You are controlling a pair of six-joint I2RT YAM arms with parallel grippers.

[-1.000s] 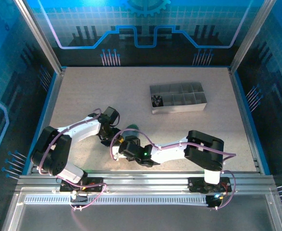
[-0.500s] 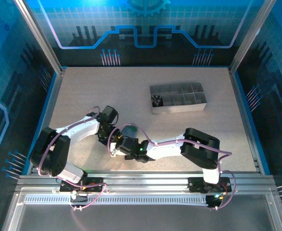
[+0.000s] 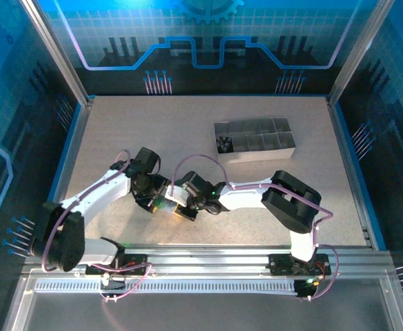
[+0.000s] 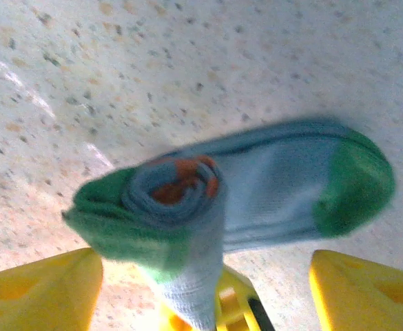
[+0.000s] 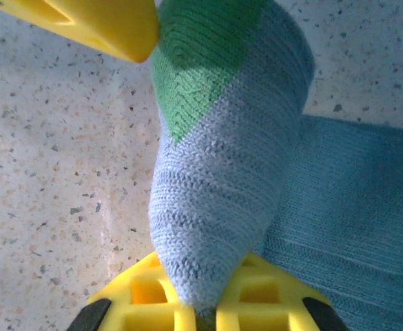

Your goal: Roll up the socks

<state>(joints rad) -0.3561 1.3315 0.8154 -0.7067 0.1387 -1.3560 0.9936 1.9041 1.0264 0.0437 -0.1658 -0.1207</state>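
A blue-grey sock point(image 4: 284, 186) with a green cuff lies rolled on the table, an orange-red patch point(image 4: 180, 183) at the core of the roll. My left gripper point(image 4: 201, 262) is open, its yellow fingers point(image 4: 36, 289) standing wide on either side of the roll without touching it. My right gripper point(image 5: 201, 314) is shut on a loose fold of the sock point(image 5: 222, 193), pinched to a point between its pads. In the top view both grippers meet at the sock point(image 3: 162, 204) near the table's front left: the left gripper point(image 3: 153, 200) and the right gripper point(image 3: 178, 209).
A grey divided tray point(image 3: 256, 141) stands at the back right, with a dark bundle point(image 3: 224, 145) in its left end compartment. The arms' bases and a metal rail point(image 3: 201, 258) run along the near edge.
The right gripper has closed on the sock's fabric and the left gripper has opened off the roll. The left arm has stretched out flatter and the right wrist has swung towards the back.
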